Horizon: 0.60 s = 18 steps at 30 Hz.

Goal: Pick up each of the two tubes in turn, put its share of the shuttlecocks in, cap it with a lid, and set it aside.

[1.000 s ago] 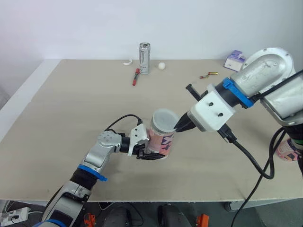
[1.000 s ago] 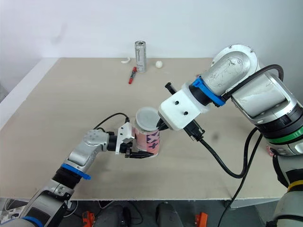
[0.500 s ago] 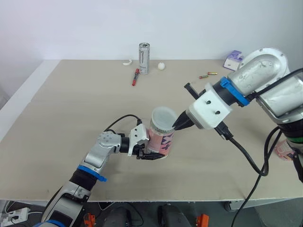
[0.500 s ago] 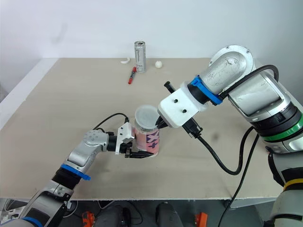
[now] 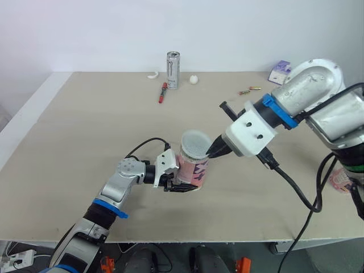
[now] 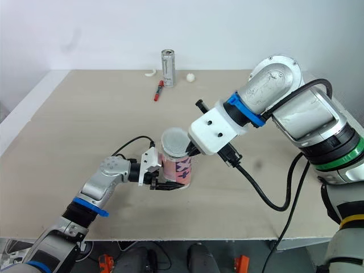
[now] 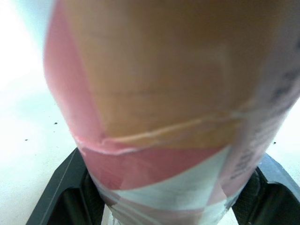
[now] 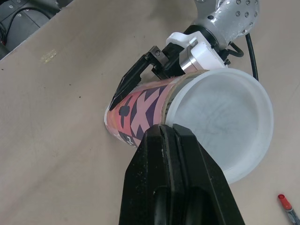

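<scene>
A pink patterned tube (image 5: 193, 170) stands upright near the middle of the table, and my left gripper (image 5: 173, 181) is shut around its lower part from the left. In the left wrist view the tube (image 7: 178, 108) sits between the black fingers (image 7: 61, 192). A translucent lid (image 5: 195, 143) rests over the tube's mouth. My right gripper (image 5: 214, 152) is shut on the lid's right rim. The right wrist view has the lid (image 8: 225, 126) pinched at its edge, the tube (image 8: 140, 110) under it and the left gripper (image 8: 140, 77) behind.
At the table's back stand a silver can (image 5: 173, 70), a red marker (image 5: 163, 92), a white ball (image 5: 194, 79) and a purple box (image 5: 281, 72). A pink object (image 5: 340, 180) lies at the right edge, partly hidden by my right arm.
My right gripper has shifted slightly left. The left gripper and tube have stayed put.
</scene>
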Each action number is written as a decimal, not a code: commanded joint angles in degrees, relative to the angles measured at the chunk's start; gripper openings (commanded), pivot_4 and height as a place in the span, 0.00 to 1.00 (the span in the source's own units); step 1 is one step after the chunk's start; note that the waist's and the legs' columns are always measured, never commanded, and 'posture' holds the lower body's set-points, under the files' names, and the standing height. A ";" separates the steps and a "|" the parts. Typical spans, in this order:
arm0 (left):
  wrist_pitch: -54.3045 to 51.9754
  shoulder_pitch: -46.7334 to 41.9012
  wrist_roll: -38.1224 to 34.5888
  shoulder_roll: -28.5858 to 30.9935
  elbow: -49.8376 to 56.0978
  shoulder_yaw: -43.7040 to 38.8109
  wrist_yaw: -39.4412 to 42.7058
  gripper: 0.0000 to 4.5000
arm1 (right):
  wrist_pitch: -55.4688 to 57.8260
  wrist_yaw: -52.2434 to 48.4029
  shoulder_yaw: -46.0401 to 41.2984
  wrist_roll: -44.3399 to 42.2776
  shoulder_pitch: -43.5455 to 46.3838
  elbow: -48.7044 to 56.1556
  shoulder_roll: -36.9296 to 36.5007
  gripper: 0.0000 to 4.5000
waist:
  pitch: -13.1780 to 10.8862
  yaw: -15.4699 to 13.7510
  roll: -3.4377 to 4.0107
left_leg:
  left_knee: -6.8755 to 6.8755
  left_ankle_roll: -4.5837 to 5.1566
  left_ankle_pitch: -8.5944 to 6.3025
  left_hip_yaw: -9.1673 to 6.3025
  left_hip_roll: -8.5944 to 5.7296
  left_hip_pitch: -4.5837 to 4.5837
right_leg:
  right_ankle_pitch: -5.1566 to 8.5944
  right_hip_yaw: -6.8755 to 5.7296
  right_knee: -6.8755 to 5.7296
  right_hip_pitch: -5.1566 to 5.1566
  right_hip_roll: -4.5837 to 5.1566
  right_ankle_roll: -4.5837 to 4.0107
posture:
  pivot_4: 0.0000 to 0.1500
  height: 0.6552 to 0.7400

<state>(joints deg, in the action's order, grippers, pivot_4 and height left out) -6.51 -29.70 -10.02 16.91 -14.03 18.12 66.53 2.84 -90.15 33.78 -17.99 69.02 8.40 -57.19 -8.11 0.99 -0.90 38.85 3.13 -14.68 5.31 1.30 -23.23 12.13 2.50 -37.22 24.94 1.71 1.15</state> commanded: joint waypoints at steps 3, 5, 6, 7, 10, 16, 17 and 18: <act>-1.72 1.30 2.08 0.85 -1.88 1.85 -0.39 0.66 | -0.36 -2.35 -0.63 -0.69 0.72 1.34 0.73 0.31 | 0.00 0.00 0.00 | 0.00 0.00 0.00 0.00 0.00 0.00 | 0.00 0.00 0.00 0.00 0.00 0.00 | 1.00 1.00; -1.74 1.40 2.09 0.93 -1.89 1.86 -0.35 0.66 | -0.62 -2.35 -1.28 -0.36 0.53 1.25 1.18 0.31 | 0.00 0.00 0.00 | 0.00 0.00 0.00 0.00 0.00 0.00 | 0.00 0.00 0.00 0.00 0.00 0.00 | 1.00 1.00; -1.74 1.44 2.09 0.97 -1.92 1.86 -0.32 0.66 | -0.60 -2.35 -1.45 -0.31 0.52 1.24 1.28 0.31 | 0.00 -0.02 0.00 | 0.00 0.00 0.00 0.00 0.00 -0.01 | 0.00 0.00 0.00 0.00 0.00 0.00 | 1.00 1.00; -1.78 1.46 2.09 1.02 -1.93 1.89 -0.26 0.66 | -0.51 -2.35 -1.67 -0.46 0.49 1.39 1.15 0.31 | 0.00 -0.02 0.00 | 0.00 0.00 0.00 0.00 0.00 -0.02 | 0.00 -0.02 0.00 0.01 0.01 0.00 | 1.00 1.00; -1.83 1.48 2.14 1.09 -1.97 1.96 -0.20 0.66 | 1.68 -2.35 -3.71 -2.20 0.09 2.21 1.01 0.31 | 0.00 -0.01 0.00 | 0.00 0.00 0.00 0.00 0.00 -0.03 | 0.01 -0.01 0.01 0.01 0.02 -0.01 | 1.00 1.00; -1.78 1.44 2.22 1.38 -2.05 1.88 -0.17 0.66 | 25.00 4.02 -15.95 -17.72 -2.34 5.46 1.70 0.31 | 0.00 -0.02 -0.03 | -0.01 0.00 0.00 -0.07 0.01 -0.06 | 0.02 -0.05 0.01 0.02 0.05 -0.06 | 1.00 1.00; -1.79 1.43 2.22 1.43 -2.06 1.88 -0.15 0.66 | 28.57 6.01 -17.90 -19.78 -3.02 5.77 2.22 0.31 | 0.01 -0.01 -0.03 | -0.01 0.00 0.00 -0.12 0.02 -0.06 | 0.03 -0.05 0.02 -0.01 0.10 -0.09 | 1.00 1.00; -1.80 1.40 2.21 1.48 -2.07 1.88 -0.10 0.66 | 31.96 9.23 -20.14 -21.64 -3.86 5.89 3.22 0.31 | 0.02 -0.01 -0.05 | -0.01 -0.01 -0.01 -0.12 0.02 -0.05 | 0.03 -0.07 0.02 -0.01 0.18 -0.09 | 1.00 1.00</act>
<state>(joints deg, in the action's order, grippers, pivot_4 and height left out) -6.57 -29.65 -10.00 17.18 -14.04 18.29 66.60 29.84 -84.51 17.57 -36.04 65.26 13.41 -54.58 -8.09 0.98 -0.95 38.83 3.12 -14.69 5.18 1.32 -23.28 12.15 2.34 -37.20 24.92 1.95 1.04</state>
